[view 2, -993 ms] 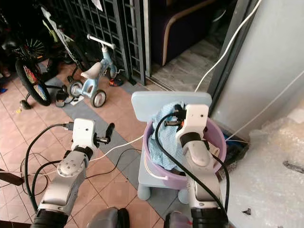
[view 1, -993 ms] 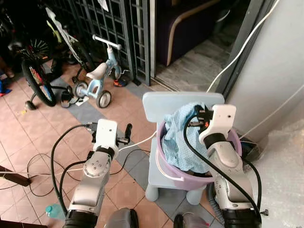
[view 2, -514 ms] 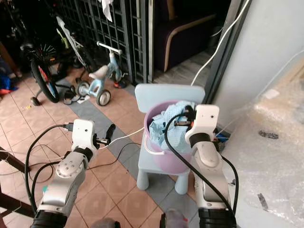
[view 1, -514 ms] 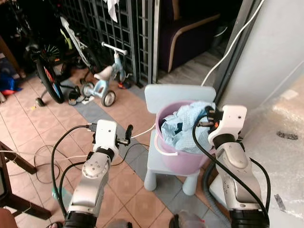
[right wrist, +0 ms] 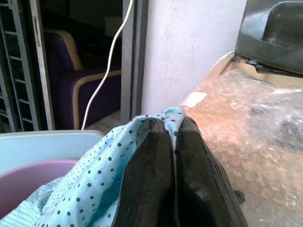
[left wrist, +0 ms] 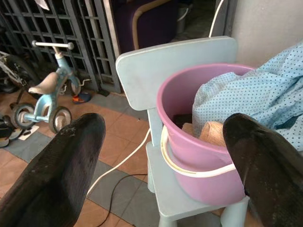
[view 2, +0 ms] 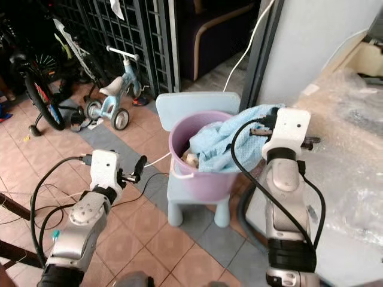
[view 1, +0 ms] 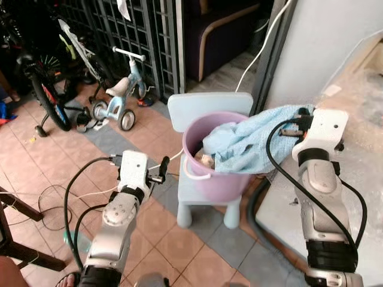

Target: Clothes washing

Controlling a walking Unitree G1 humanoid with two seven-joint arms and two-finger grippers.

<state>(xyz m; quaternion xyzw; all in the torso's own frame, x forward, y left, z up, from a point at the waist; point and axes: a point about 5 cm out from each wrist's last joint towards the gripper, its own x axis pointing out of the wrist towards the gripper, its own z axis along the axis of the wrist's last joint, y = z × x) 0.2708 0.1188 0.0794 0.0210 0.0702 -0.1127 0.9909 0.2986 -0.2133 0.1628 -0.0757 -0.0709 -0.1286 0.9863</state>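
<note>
Pulling a light blue dotted cloth [view 1: 251, 146] out of the purple bucket [view 1: 206, 179], the right gripper [right wrist: 171, 142] is pinching one corner of it between fully closed fingers, up beside the plastic-wrapped machine [view 2: 353, 149] at the robot's right. The cloth is stretching from that pinch back over the bucket's right rim, with its lower part lying inside on top of other laundry. The bucket is sitting on the seat of a small pale blue chair [view 1: 206, 110], close to the chair's back edge.

The left gripper [left wrist: 161, 156] is hanging with its fingers wide apart and holding nothing, well to the left of the chair's front corner.

To do this step well, the pinch looks thin, since only a fold of fabric is caught at the fingertips, so the lift is probably best kept slow and steady. Raising the cloth upward before carrying it sideways should free the trailing end from the rim without tipping the bucket off the seat. A white cable [view 1: 173, 160] is running across the tiled floor [view 1: 42, 161] near the chair legs, a likely snag for any dragging fabric.
</note>
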